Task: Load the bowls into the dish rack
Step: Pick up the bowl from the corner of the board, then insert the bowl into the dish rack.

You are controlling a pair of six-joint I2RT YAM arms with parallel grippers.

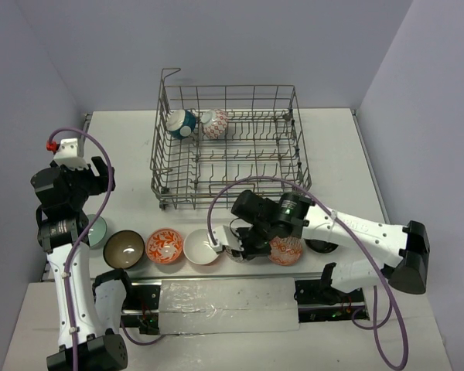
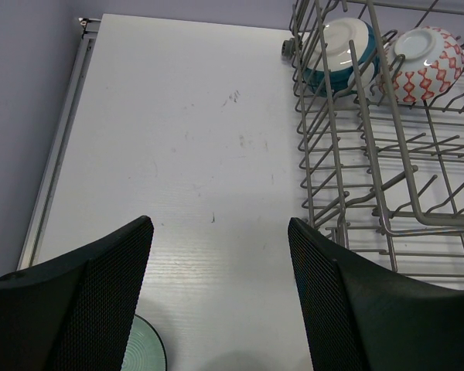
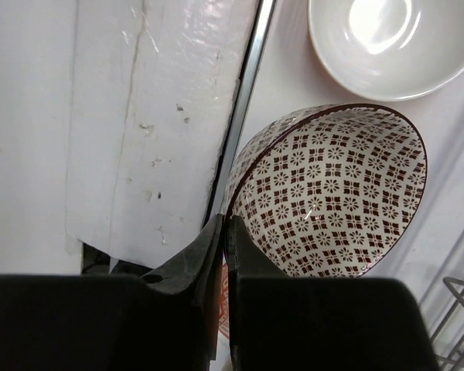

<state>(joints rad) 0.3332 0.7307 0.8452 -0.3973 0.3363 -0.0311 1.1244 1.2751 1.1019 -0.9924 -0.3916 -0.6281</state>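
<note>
Dish rack [image 1: 164,166] sits at far middle of table [image 1: 356,170]. Two bowls are in its far left corner, side by side on edge: teal bowl [image 1: 182,124], red-diamond bowl [image 1: 215,122]. Other bowls line the near edge, left to right: pale green bowl [image 1: 98,232] partly behind the left arm, brown bowl [image 1: 124,248], orange-patterned bowl [image 1: 165,246], white bowl [image 1: 201,247], brown-patterned bowl [image 3: 332,193], orange-red bowl [image 1: 286,251], black bowl [image 1: 322,246]. Right gripper [image 3: 223,232] is pinched tight on the rim of the brown-patterned bowl, one finger inside, one outside; bowl is tilted, just beside the white bowl. Can't tell if it's off the table. Left gripper [image 2: 220,232] has jaws wide apart, holds nothing, and hovers over bare table left of the rack.
</note>
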